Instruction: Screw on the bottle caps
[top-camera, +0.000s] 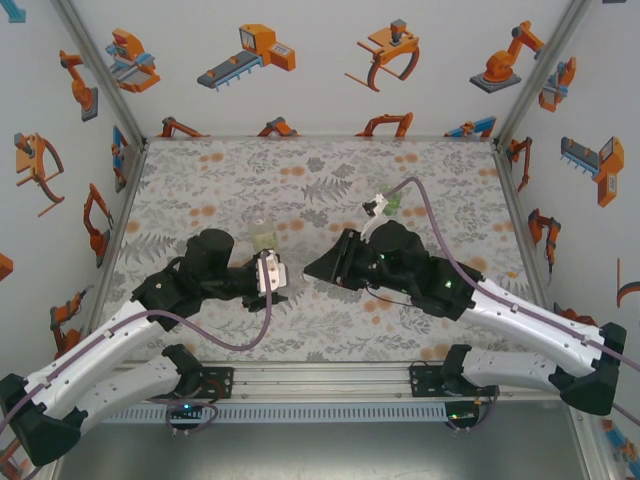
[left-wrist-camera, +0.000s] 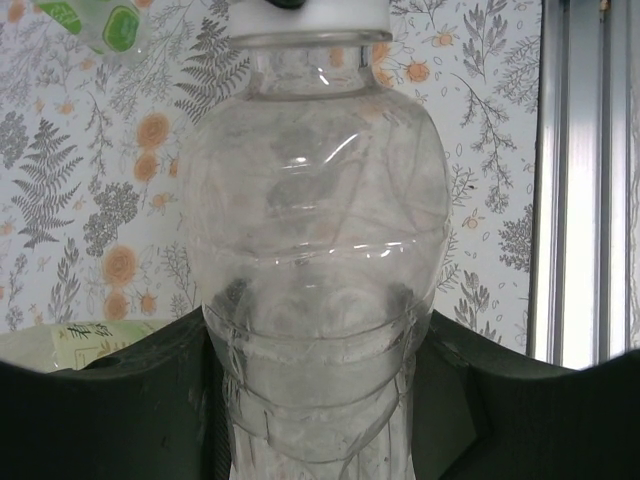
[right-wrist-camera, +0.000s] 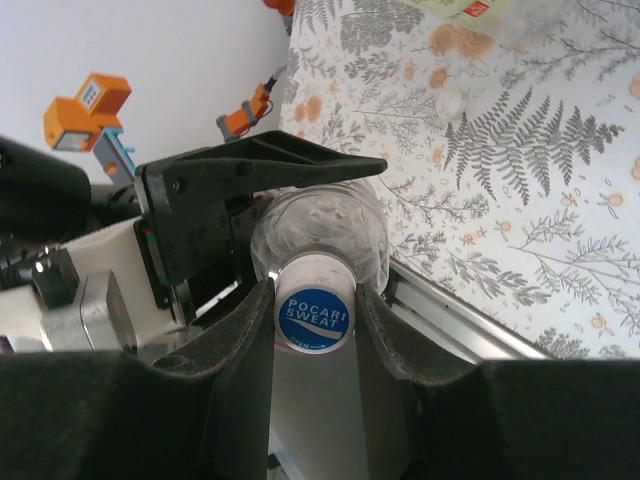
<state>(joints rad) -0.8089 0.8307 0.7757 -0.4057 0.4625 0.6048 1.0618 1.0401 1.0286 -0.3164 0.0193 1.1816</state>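
Clear ribbed bottle in left gripper; round cap in right gripper

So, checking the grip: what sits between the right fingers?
The blue-topped cap, touching both, on the clear bottle; seen in the right wrist view.

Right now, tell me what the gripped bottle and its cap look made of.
Bottle: probably thin clear plastic, glossy. It is see-through, with bright highlights and moulded ribs.
Cap: likely opaque whitish plastic, smooth, its top printed blue.
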